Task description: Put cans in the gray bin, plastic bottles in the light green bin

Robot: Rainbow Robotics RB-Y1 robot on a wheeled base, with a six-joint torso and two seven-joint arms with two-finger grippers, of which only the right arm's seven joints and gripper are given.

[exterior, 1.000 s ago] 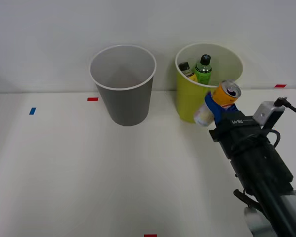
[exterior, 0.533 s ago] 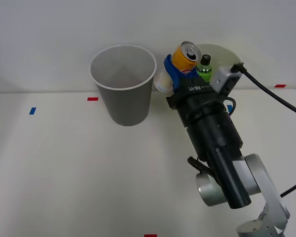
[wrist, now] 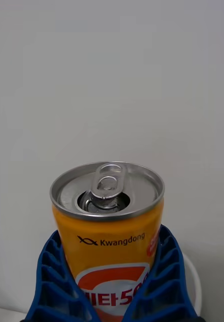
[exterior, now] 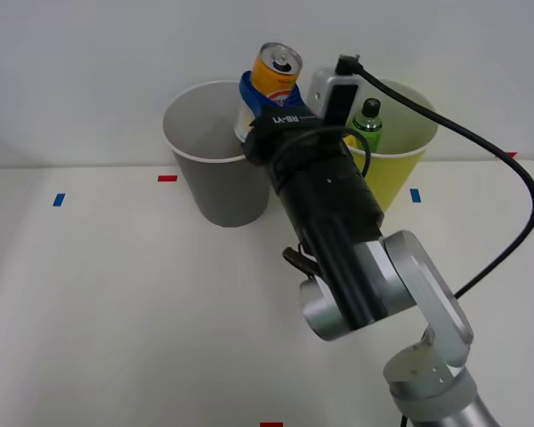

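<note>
The orange and white can (exterior: pixel 276 73) hangs above the right rim of the gray bin (exterior: pixel 220 169), held by my right gripper (exterior: pixel 265 96), which is shut on it. In the right wrist view the can (wrist: pixel 109 236) stands upright between the blue ribbed fingers (wrist: pixel 51 282), its silver top and pull tab facing the camera. To the right stands the light green bin (exterior: pixel 400 160), with a green bottle with a black cap (exterior: pixel 367 124) inside it. My arm covers part of the light green bin's left side.
Both bins stand at the back of the white table (exterior: pixel 116 311), close to a pale wall. Small red tape marks (exterior: pixel 166 178) and blue tape marks (exterior: pixel 59 199) lie on the table. A black cable (exterior: pixel 507 178) loops from the wrist on the right.
My right gripper has carried the can leftward and upward, from in front of the light green bin to above the gray bin's right rim. The arm now crosses the table's middle.
</note>
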